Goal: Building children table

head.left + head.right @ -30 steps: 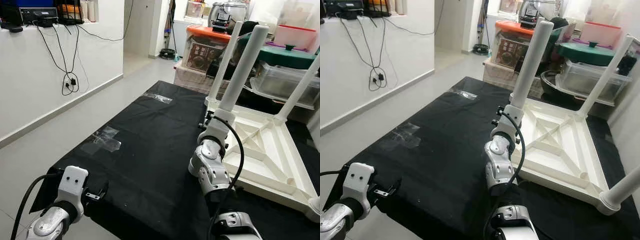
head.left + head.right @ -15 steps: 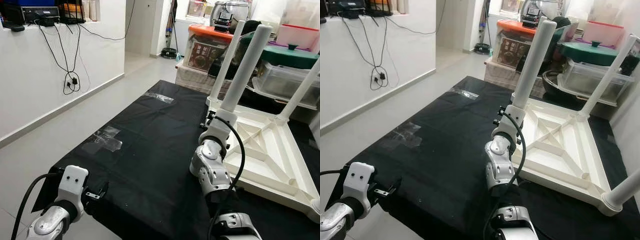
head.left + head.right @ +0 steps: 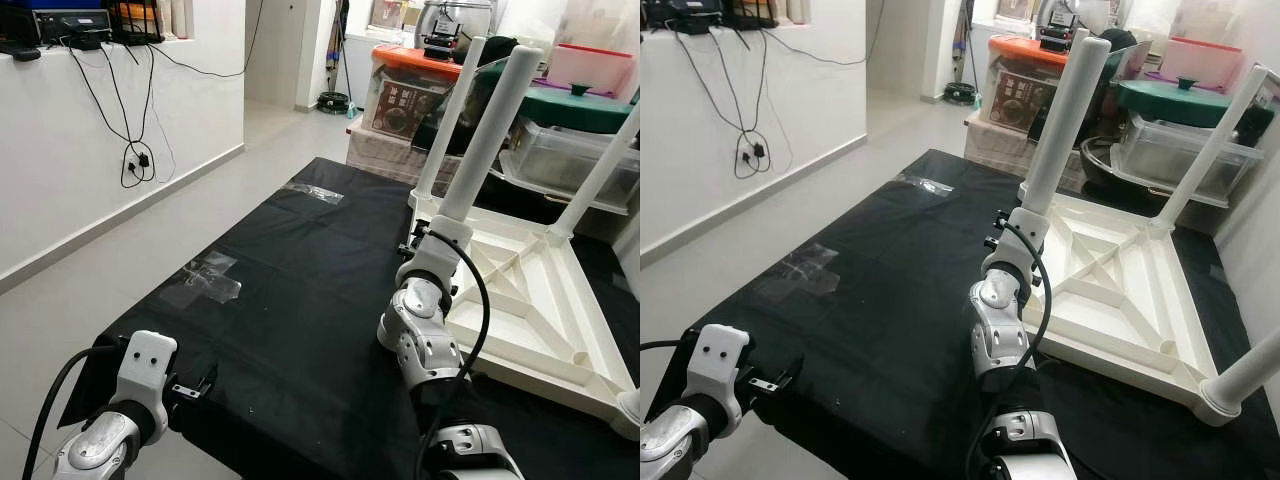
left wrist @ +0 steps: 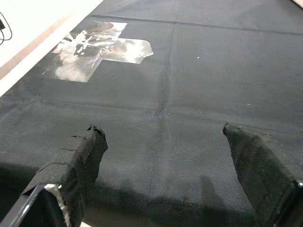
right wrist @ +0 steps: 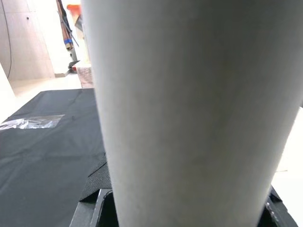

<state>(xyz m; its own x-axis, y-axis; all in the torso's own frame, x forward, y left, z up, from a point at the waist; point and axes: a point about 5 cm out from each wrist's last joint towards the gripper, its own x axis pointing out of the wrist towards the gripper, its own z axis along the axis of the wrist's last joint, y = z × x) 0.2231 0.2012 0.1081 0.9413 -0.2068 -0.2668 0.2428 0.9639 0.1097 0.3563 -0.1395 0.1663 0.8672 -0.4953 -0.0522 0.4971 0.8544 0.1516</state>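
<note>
A white children's table (image 3: 530, 300) lies upside down on a black mat (image 3: 300, 260), its legs pointing up. My right gripper (image 3: 425, 238) is at the base of the near white leg (image 3: 490, 130) and is shut on it. In the right wrist view that leg (image 5: 189, 109) stands right between the black fingers (image 5: 94, 189). More legs rise behind it (image 3: 452, 110) and to the right (image 3: 600, 170). My left gripper (image 4: 163, 156) hangs open just above the mat's front left edge, its fingers (image 4: 80, 161) holding nothing.
Clear tape patches (image 3: 210, 278) stick to the mat. Storage boxes (image 3: 405, 95), a cooker (image 3: 452, 25) and a green-lidded tub (image 3: 575, 105) crowd the far side. A white wall with hanging cables (image 3: 135, 150) runs along the left, bare floor below it.
The head camera has shifted slightly. Both arms and the table hold the same places.
</note>
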